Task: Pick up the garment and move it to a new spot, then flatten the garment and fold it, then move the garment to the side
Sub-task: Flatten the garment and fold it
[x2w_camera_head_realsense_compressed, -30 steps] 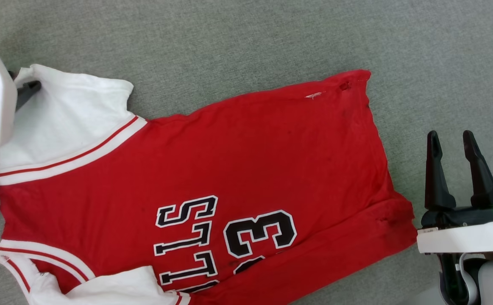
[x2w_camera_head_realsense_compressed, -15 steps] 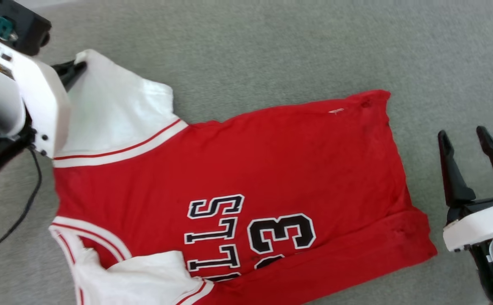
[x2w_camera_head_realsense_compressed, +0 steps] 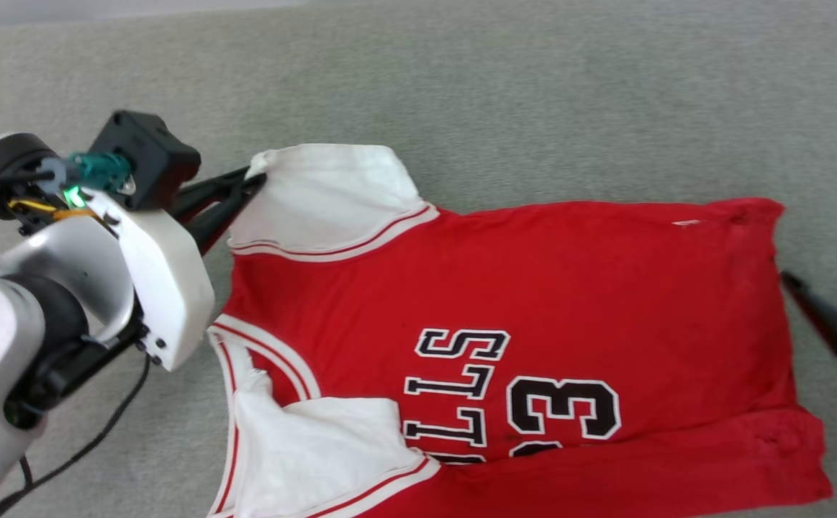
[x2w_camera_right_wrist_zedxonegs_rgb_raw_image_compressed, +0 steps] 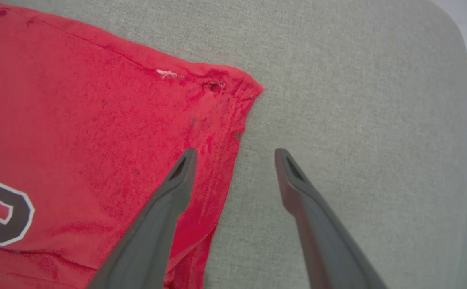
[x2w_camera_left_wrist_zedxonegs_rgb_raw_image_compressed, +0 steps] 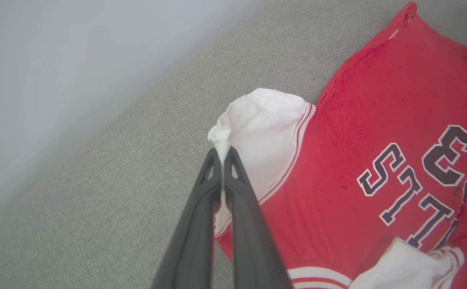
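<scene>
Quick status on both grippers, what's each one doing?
Left gripper: shut on the garment, pinching its white sleeve.
Right gripper: open, empty, by the garment's hem.

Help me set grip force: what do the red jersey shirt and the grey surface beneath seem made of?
Red jersey shirt: probably soft matte knit; it bunches limply where the left gripper pinches its white sleeve. Grey surface: apparently matte woven upholstery, fine weave visible.

Red garment (x2w_camera_head_realsense_compressed: 533, 288), white striped sleeves
</scene>
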### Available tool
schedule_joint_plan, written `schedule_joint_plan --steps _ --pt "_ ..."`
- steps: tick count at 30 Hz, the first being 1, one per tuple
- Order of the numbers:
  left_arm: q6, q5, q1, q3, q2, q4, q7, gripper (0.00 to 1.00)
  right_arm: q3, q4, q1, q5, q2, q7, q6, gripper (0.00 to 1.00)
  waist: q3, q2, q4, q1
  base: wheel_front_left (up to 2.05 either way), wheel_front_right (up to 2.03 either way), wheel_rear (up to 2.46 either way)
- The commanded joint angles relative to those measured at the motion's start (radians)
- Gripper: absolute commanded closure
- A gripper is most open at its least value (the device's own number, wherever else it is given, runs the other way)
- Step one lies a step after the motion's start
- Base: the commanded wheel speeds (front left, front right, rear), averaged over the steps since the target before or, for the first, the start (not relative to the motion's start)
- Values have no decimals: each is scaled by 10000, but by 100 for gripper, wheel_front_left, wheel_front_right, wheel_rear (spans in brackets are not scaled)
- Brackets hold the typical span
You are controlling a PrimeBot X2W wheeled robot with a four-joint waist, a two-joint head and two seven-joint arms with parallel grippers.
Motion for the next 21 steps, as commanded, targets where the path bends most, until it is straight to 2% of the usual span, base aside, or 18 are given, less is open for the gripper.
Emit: schedule_joint_plan --steps 1,6,9,15,21 --pt "42 36 149 10 -6 -67 -72 100 -5 6 -258 19 -123 73 -8 0 132 -1 290 0 0 0 0" --pt "135 186 483 -120 -41 -758 -330 100 138 555 -1358 130 -624 1189 -8 0 433 -1 806 0 0 0 0" --pt "183 254 597 -190 -95 -1008 -469 100 363 1044 -1841 -42 -651 1783 -8 0 598 -1 1054 0 0 0 0" --pt "185 397 601 -307 -340 -1285 -757 100 780 1947 -2563 -300 -486 2203 -6 0 987 -1 1452 0 0 0 0" --pt "71 538 331 -426 -567 -1298 -931 100 1105 2734 -2428 -286 -459 2646 -6 0 1295 -1 1725 0 0 0 0"
